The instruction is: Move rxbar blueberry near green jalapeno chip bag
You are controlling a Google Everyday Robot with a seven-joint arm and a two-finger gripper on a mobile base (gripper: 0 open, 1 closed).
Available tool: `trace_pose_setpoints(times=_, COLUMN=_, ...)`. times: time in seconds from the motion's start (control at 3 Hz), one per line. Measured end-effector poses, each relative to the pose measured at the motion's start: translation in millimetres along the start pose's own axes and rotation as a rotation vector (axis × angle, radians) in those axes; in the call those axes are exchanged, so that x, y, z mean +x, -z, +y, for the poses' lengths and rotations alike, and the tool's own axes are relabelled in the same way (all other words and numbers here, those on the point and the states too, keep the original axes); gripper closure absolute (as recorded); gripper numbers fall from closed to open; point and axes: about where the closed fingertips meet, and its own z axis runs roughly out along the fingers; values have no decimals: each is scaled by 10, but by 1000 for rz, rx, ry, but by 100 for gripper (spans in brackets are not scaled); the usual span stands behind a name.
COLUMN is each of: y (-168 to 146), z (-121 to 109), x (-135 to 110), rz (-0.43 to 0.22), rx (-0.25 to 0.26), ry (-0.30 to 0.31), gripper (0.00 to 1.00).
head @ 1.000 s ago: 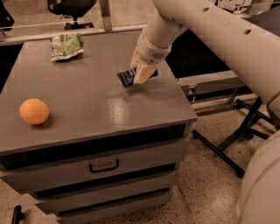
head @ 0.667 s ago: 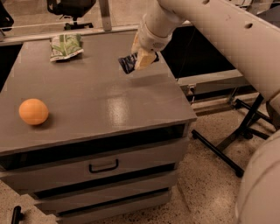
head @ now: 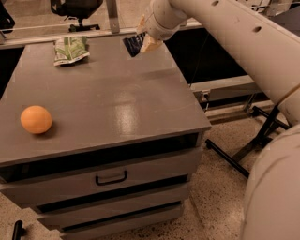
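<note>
Grey drawer cabinet (head: 140, 180) stood centre, its worktop (head: 117, 84) glossy — light glared off it. Speckled pale floor (head: 220, 201) below. Black office chair (head: 77, 8) behind; black stand legs (head: 241, 152) at right.

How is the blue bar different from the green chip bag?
The rxbar blueberry is dark blue, while the green jalapeno chip bag is green and white. The bar is held in the gripper, whose fingers are shut on it, by the far edge of the cabinet top. The bag lies loose on that top, to the bar's left. The bar looks narrower and the bag wider and crinkled. Both are wrapped snacks.
</note>
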Motion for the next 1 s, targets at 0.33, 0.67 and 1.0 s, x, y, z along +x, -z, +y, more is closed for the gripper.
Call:
trace_pose_setpoints(times=0.33, y=-23, z=-221, x=-36, rz=-14, rx=88, ry=13, gripper=100)
trace_pose_setpoints(times=0.67, y=-33, z=-217, x=-40, rz=-16, rx=88, ry=14, gripper=100)
trace_pose_setpoints(times=1.0, y=-235, z=-297, x=-148, rz=-69, rx=139, ry=50, gripper=100)
